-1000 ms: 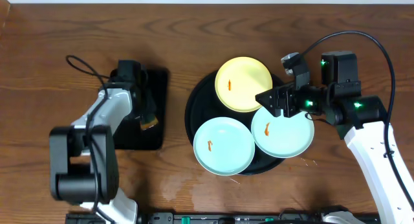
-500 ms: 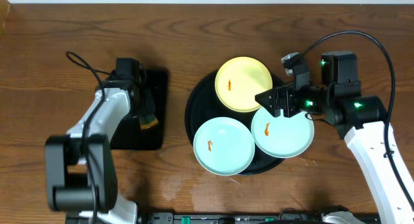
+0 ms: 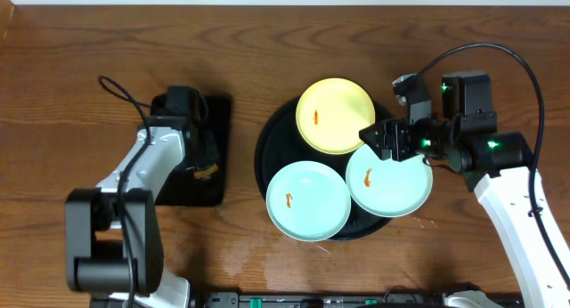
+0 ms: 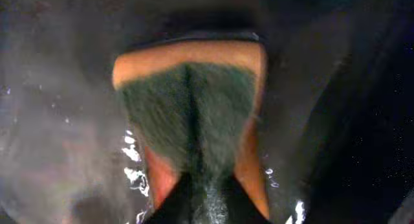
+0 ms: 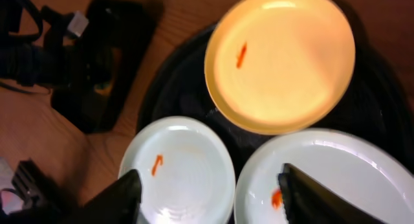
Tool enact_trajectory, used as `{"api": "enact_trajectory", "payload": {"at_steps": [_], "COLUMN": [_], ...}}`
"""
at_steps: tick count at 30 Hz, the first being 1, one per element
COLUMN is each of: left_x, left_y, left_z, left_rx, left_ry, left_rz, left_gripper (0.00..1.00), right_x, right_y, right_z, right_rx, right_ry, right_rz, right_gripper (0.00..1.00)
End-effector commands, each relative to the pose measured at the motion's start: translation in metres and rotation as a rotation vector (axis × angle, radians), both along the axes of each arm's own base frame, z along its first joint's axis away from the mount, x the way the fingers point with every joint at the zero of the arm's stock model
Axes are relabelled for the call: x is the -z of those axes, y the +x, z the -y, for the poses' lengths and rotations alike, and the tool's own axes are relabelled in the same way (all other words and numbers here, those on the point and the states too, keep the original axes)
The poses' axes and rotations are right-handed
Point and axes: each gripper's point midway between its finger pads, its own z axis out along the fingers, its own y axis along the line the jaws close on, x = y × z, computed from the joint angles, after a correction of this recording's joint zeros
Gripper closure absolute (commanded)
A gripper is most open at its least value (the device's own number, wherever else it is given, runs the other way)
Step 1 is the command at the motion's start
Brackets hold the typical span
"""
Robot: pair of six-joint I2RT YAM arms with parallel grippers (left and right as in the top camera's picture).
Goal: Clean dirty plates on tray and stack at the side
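Three plates lie on the round black tray (image 3: 265,157): a pale yellow one (image 3: 335,115) at the back, a mint-blue one (image 3: 308,199) front left, and a mint-blue one (image 3: 392,185) front right. Each has a small orange smear. My right gripper (image 3: 378,139) is open and empty, above the gap between the yellow plate (image 5: 279,59) and the right mint plate (image 5: 343,172). The left mint plate (image 5: 178,169) lies off to its side. My left gripper (image 3: 201,155) is shut on an orange and green sponge (image 4: 191,107), down on the rectangular tray.
The smaller rectangular black tray (image 3: 218,112) lies left of the round tray and looks wet in the left wrist view (image 4: 58,120). It also shows in the right wrist view (image 5: 107,62). Bare wooden table (image 3: 107,41) surrounds both trays.
My right gripper has shifted slightly to the right above the plates. My left arm has shifted a little over the rectangular tray, with the sponge staying near the same spot.
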Motion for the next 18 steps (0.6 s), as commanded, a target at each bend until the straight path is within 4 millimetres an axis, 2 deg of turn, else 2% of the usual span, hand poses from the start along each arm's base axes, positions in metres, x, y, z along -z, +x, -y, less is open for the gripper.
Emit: {"api": "enact_trajectory", "payload": {"at_steps": [1, 4, 7, 10, 13, 18], "left_x": [0.02, 0.018, 0.004, -0.023, -0.054, -0.094], "left_y": [-0.013, -0.012, -0.011, -0.006, -0.002, -0.01], "left_z": [-0.003, -0.001, -0.001, -0.001, -0.001, 0.0], "left_rx": [-0.024, -0.022, -0.018, -0.017, -0.011, -0.01], "left_ry": [0.016, 0.008, 0.006, 0.005, 0.004, -0.002], "left_rz": [-0.066, -0.064, -0.059, -0.031, 0.014, 0.084], "left_gripper": [0.92, 0.92, 0.93, 0.92, 0.93, 0.93], "right_x": [-0.001, 0.008, 0.023, 0.037, 0.05, 0.086], "right_y": [-0.007, -0.021, -0.028, -0.028, -0.031, -0.032], "right_z": [-0.005, -0.018, -0.022, -0.02, -0.026, -0.04], "right_rx": [-0.044, -0.104, -0.119, -0.088, -0.111, -0.156], "right_ry": [-0.038, -0.062, -0.124, -0.192, -0.202, -0.226], "right_rz": [0.005, -0.019, -0.034, -0.055, -0.079, -0.139], "right_gripper": [0.37, 0.36, 0.37, 0.39, 0.44, 0.54]}}
